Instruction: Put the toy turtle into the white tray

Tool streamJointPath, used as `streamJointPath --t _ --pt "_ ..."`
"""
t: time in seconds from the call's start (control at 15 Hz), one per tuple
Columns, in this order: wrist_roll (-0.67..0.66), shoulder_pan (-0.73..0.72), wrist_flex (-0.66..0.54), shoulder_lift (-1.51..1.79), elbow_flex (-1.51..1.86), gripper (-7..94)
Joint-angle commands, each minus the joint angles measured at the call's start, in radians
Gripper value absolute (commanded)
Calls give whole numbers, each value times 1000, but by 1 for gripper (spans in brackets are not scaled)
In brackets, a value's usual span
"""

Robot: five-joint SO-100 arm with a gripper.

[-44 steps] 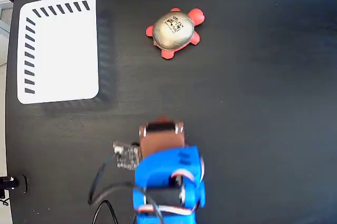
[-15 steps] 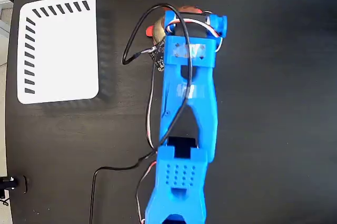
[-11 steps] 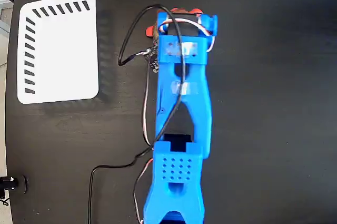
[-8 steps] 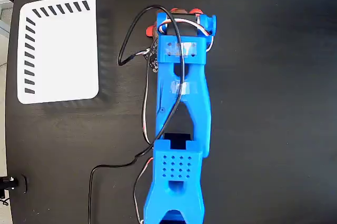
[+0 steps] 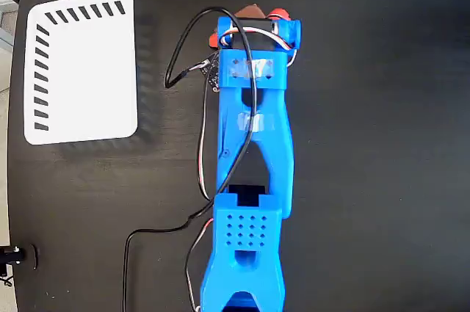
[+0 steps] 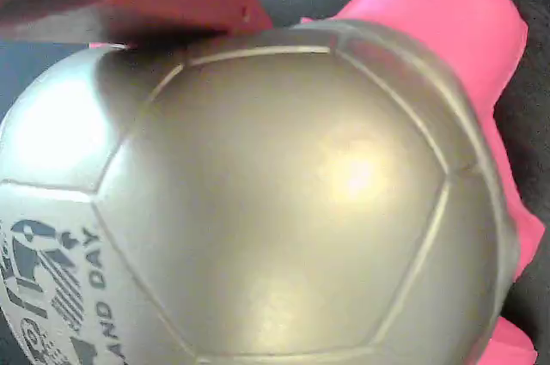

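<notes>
The arm is working the grasp step: the gripper (image 5: 253, 22) is sitting directly over the toy turtle (image 6: 258, 202), which is lying on the black table (image 5: 382, 143), well right of the white tray (image 5: 81, 70). Finger state cannot be determined, as the arm is covering them. Judged next: confirming the grip, lifting, and carrying left to the tray.

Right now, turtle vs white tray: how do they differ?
The toy turtle is small with red parts and a domed metallic shell; the white tray is far larger, flat and white with black slots along two edges. The turtle is mostly hidden under the blue arm at the top of the fixed view; the tray lies fully exposed at the left, with nothing in it. Both sit on the black table.
</notes>
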Motion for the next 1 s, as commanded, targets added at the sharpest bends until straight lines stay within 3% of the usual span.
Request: streamJointPath --t 0.0,0.4,0.93 --pt "20 -9 6 160 5 0" --pt "135 -104 -2 548 284 0" --pt "422 -416 3 1009 577 0"
